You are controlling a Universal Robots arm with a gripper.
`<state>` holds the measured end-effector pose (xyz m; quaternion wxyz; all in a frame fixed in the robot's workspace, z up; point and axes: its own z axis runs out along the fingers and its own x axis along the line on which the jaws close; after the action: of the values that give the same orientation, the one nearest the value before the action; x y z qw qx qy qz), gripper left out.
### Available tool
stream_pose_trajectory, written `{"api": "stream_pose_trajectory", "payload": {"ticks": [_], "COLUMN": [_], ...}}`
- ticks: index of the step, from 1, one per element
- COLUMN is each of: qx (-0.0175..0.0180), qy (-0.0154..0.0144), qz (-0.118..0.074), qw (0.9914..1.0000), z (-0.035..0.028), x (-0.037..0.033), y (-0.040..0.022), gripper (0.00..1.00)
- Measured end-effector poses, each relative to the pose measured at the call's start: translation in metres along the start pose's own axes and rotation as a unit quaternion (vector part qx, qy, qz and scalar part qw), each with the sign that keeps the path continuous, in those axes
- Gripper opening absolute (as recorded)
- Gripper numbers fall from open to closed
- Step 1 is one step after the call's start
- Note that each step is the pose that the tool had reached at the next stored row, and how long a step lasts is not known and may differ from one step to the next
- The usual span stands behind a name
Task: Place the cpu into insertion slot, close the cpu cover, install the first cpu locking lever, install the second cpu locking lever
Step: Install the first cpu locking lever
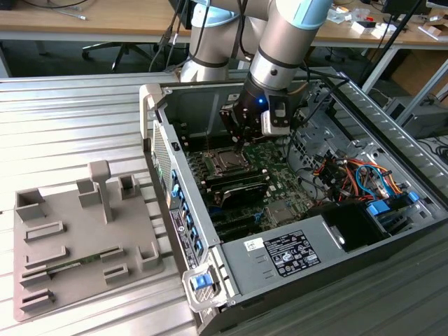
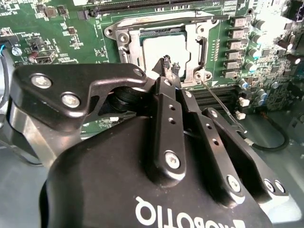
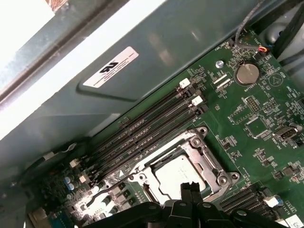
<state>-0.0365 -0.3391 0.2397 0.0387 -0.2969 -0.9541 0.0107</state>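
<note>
The claw (image 2: 165, 64), fingertips pressed together on nothing, hangs over the cpu (image 2: 161, 47), seated in the insertion slot (image 2: 122, 38) with the cpu cover (image 3: 211, 164) flat around it. A thin locking lever (image 2: 221, 107) angles off the slot's corner, just beside the claw.

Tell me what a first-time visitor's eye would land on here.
The big robot arm plunging into an open computer case in the exterior view. Its gripper, shut, hangs over the silvery cpu, which lies on the green motherboard with the cpu cover framing it. A grey parts tray lies at the exterior view's left.
</note>
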Motion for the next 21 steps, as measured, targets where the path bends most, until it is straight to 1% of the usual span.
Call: {"api": "stream_pose_trajectory", "payload": {"ticks": [3,6,8,10,11,12,13,14,16,18,19,20,21], "qx": [0.0009,0.0020,0.0031,0.0040,0.0033,-0.0016,-0.0112,-0.0157,-0.0165,-0.0187,-0.0192,-0.0193,-0.0191], "qy": [-0.0006,-0.0013,-0.0020,-0.0025,-0.0022,0.0006,0.0061,0.0088,0.0098,0.0116,0.0120,0.0123,0.0126], "qz": [-0.014,-0.032,-0.049,-0.072,-0.078,-0.088,-0.096,-0.105,-0.132,-0.157,-0.167,-0.173,-0.185], "qw": [0.99990,0.99949,0.99879,0.99741,0.99691,0.99612,0.99526,0.99428,0.99110,0.98732,0.98578,0.98465,0.98239], "z": [0.0000,0.0000,0.0000,0.0000,0.0000,0.0000,0.0000,0.0000,0.0000,0.0000,0.0001,0.0001,0.0000], "x": [0.0000,0.0000,0.0000,0.0000,0.0000,0.0000,0.0000,0.0001,0.0000,0.0000,0.0000,0.0000,0.0000], "y": [0.0000,0.0000,0.0000,0.0000,0.0000,0.0000,0.0000,0.0000,0.0000,0.0000,0.0001,0.0000,0.0000], "gripper": [0.11,0.11,0.11,0.11,0.11,0.11,0.11,0.11,0.11,0.11,0.11,0.11,0.11]}}
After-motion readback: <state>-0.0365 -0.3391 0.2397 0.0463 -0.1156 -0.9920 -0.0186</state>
